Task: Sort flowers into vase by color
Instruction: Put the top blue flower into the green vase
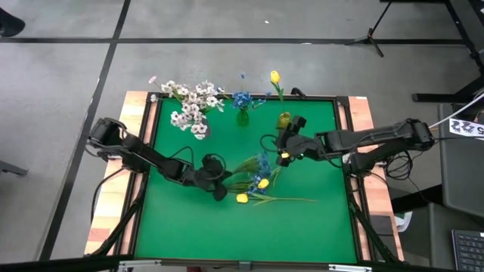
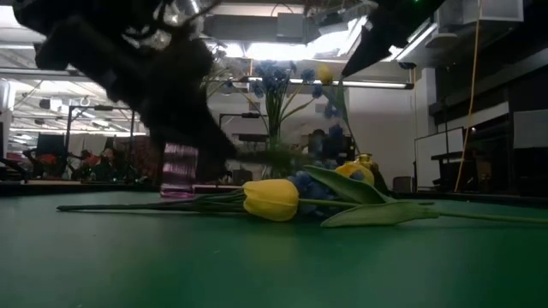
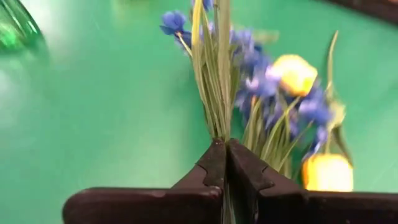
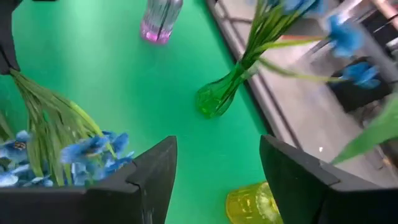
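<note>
The left gripper (image 3: 225, 163) has its jaws clamped on the blue sprig's (image 3: 249, 68) stems beside a yellow bud (image 1: 242, 198), while the right gripper (image 4: 214, 180) hovers wide-jawed near the yellow vase (image 4: 217, 96).

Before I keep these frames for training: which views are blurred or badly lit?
Low view: backlit, the left gripper a dark blur, the yellow bud sharp. Left wrist view: the blue blooms smeared beyond its fingers. Right wrist view: soft overall. High view: evenly lit.

Green table mat (image 1: 189, 227) – wooden edge strips (image 1: 110, 204); grey floor (image 1: 249, 64), tripod foot (image 1: 370, 36) beyond.
</note>
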